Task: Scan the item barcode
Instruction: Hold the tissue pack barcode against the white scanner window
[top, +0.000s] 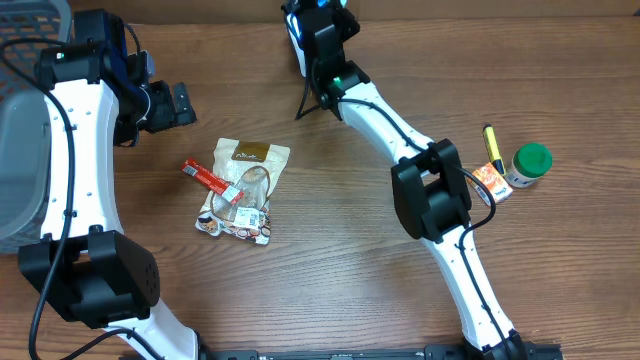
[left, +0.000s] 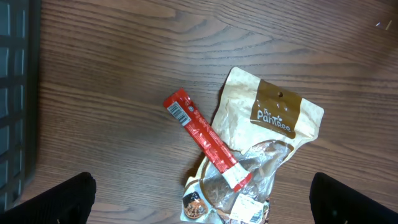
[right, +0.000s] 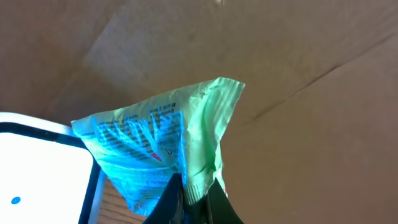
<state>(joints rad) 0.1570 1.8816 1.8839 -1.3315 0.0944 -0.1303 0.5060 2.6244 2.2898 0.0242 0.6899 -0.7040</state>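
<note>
The item in play is a thin green packet (right: 168, 143), held up at the far edge of the surface (top: 350, 270), against a brown cardboard wall (right: 298, 56). The right gripper (right: 191, 194) is pinched fully shut on the packet's lower edge. The packet fans out away from the fingertips, its length running roughly along the gripper's own line. Its blue-printed face is turned toward the wrist camera and slightly to one side. I cannot make out a barcode among the print.

Just beside the packet, on the left in the right wrist view, sits a white, dark-rimmed device (right: 37, 168), probably the scanner. The coming move likely turns on this: the printed face must swing or tilt toward that device, which is close to the packet's corner but seems not yet squarely facing it. The right arm is clearly the one placed to do this.

The left gripper (top: 172, 105) is spread wide and holds nothing. It hovers well apart over a red stick pack (left: 205, 140) lying diagonally across a cream-white pouch (left: 267, 149).
</note>
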